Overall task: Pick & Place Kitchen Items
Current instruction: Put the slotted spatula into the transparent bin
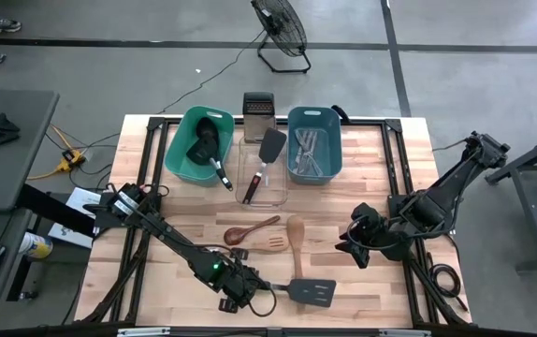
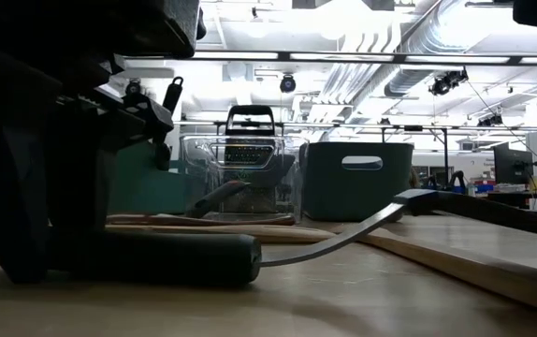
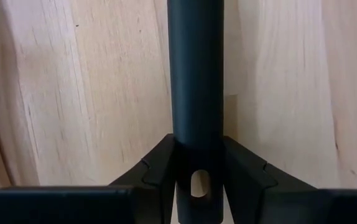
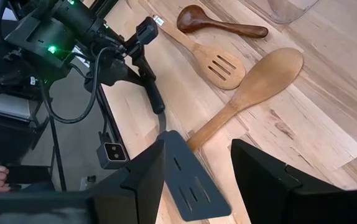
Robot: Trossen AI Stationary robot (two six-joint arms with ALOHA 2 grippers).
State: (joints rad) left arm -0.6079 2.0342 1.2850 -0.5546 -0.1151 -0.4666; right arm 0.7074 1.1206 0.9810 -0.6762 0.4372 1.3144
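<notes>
The left arm [image 1: 170,245] is stretched low across the wooden table [image 1: 390,290] toward its front edge, the wrist bent down. The right arm [image 1: 442,201] is folded over the table's right side, its right gripper [image 1: 351,240] held above the surface with fingers apart and nothing between them. The left gripper [image 1: 250,298] is closed on the handle of the black slotted turner [image 1: 311,291], which lies flat near the front edge, its blade across the handle of the light wooden spoon [image 1: 296,241].
</notes>
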